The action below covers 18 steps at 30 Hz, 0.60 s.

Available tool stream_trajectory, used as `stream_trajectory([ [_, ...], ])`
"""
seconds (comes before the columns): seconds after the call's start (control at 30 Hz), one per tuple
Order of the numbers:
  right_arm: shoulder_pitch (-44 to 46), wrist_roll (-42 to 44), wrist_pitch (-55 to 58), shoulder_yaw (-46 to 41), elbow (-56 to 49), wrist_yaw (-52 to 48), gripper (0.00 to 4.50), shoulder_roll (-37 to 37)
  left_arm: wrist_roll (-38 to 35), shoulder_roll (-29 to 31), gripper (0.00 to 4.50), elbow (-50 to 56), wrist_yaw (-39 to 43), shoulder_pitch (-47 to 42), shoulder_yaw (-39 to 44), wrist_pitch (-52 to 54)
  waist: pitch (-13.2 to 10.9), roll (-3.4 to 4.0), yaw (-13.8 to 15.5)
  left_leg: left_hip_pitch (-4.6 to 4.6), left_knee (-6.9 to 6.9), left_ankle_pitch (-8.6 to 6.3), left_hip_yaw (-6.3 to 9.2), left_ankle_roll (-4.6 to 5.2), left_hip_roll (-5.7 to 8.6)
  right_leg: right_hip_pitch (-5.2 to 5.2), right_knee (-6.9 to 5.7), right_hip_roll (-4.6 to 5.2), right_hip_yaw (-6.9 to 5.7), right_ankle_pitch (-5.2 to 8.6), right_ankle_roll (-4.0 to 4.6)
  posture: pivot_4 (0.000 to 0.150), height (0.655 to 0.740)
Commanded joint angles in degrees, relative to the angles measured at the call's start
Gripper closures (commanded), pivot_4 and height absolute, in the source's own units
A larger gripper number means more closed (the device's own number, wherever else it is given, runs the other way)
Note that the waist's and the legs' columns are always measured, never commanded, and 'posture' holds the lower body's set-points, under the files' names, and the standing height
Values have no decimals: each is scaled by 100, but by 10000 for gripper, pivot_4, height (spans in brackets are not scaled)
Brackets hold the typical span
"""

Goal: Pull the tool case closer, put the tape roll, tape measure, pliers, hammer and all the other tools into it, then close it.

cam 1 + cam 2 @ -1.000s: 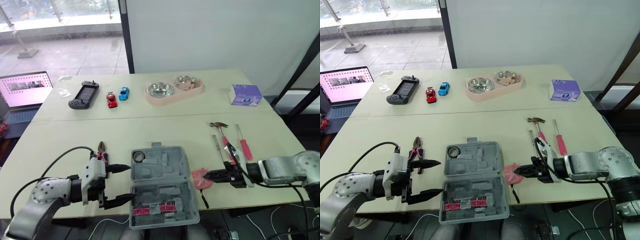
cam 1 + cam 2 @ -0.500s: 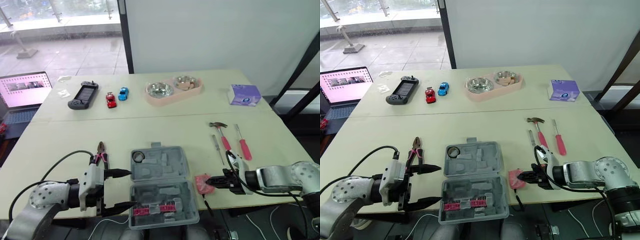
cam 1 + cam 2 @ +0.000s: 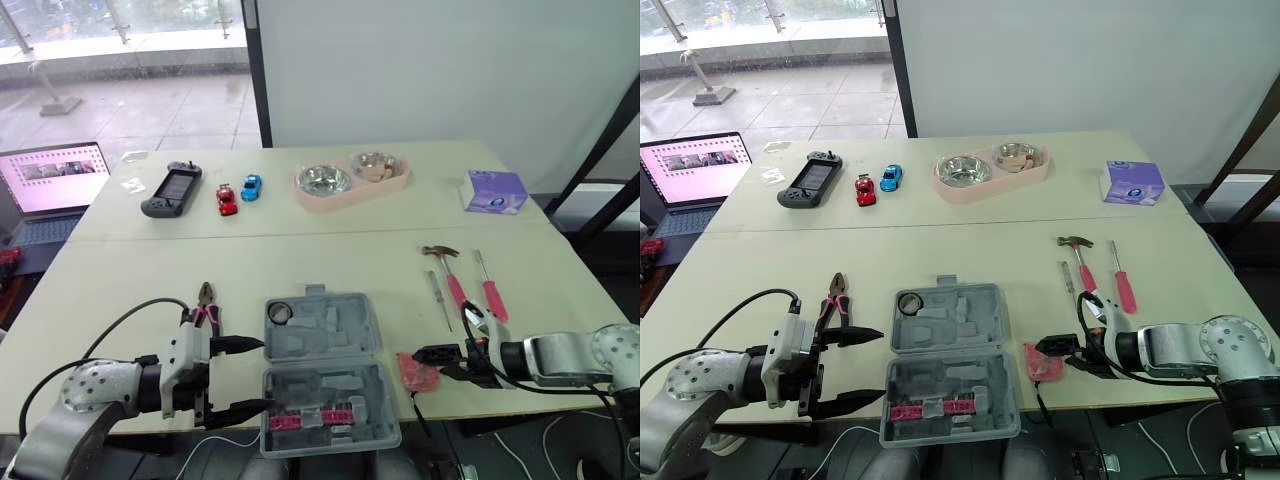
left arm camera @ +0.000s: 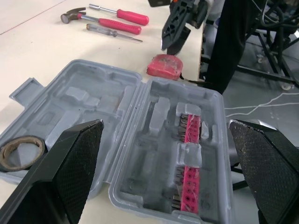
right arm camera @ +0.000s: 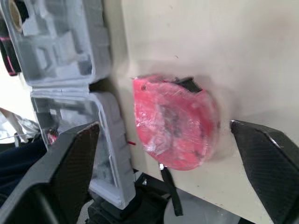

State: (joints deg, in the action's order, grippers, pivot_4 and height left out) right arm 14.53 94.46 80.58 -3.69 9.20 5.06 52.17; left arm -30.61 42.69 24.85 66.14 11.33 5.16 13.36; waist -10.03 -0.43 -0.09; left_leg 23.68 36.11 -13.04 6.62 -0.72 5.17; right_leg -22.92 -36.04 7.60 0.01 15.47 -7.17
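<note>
The worktop [image 3: 120,290] is crowded at its far side, well beyond both my hands: a game controller [image 3: 170,190], a red toy car [image 3: 227,197] and a blue toy car [image 3: 250,186], a pink double bowl [image 3: 350,178] and a purple box [image 3: 495,190]. None of these lies between my hands and the work.

The tool case [image 3: 325,370] lies open and flat at the near edge, between my two hands. The tape roll [image 3: 276,313] sits in a pocket of its far half, and a pink bit strip [image 3: 310,417] in its near half.

My left hand [image 3: 265,374] is level and points at the case's side, fingers spread wide, their tips at the case's edge (I cannot tell if they touch). The pliers [image 3: 206,303] lie just beyond its far finger.

My right hand [image 3: 428,360] is low over the worktop and points toward the case, fingers parted and holding nothing. The red tape measure [image 5: 173,121] lies just ahead of its fingertips, between it and the case. The hammer [image 3: 448,270], a slim screwdriver [image 3: 440,298] and a red-handled screwdriver [image 3: 490,293] lie beyond this hand's wrist.
</note>
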Motion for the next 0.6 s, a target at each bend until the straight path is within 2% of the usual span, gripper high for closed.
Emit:
stream_trajectory([
  [0.03,62,-431,-30,-282,-591,-695,429,165,-96,46,0,147,3,6,52,3,-3,5,26,1,-1,0,0,0,0,-3,0,0,0,0,0,1500,7233],
  [0.1,4,-973,-167,-216,-1188,-1428,429,353,-103,49,0,130,3,16,78,12,-8,16,29,8,-4,0,-1,0,-1,-14,-2,-3,0,0,0,1500,7233],
  [0.2,-495,-2728,-1727,255,-2402,-3385,429,953,-134,39,0,98,-37,10,126,51,-11,20,73,19,-4,0,0,0,-4,-25,-4,-18,-5,0,-4,1500,7233],
  [0.3,-1390,-5328,-4969,981,-2896,-5472,429,1602,-146,58,0,91,12,70,174,9,-13,18,101,25,-2,-1,2,-1,-3,-25,0,-22,-14,-3,-27,1500,7233],
  [0.37,-1603,-6480,-6668,1290,-2533,-6253,429,1645,-147,83,0,90,27,120,203,6,-16,13,77,26,0,-4,-2,-2,2,-21,2,-19,-15,-2,-37,1500,7233],
  [0.43,-1411,-7101,-7582,1486,-1921,-6614,429,1375,-141,94,0,92,23,176,226,3,-19,9,35,21,3,-3,-6,-2,0,-20,0,-19,-11,-7,-40,1500,7233],
  [0.6,-647,-8240,-8672,1951,-699,-7123,429,786,-119,90,0,168,-71,265,243,24,-25,7,-62,-17,1,-1,-17,-8,-10,5,-3,-14,-6,-16,-9,1500,7233],
])
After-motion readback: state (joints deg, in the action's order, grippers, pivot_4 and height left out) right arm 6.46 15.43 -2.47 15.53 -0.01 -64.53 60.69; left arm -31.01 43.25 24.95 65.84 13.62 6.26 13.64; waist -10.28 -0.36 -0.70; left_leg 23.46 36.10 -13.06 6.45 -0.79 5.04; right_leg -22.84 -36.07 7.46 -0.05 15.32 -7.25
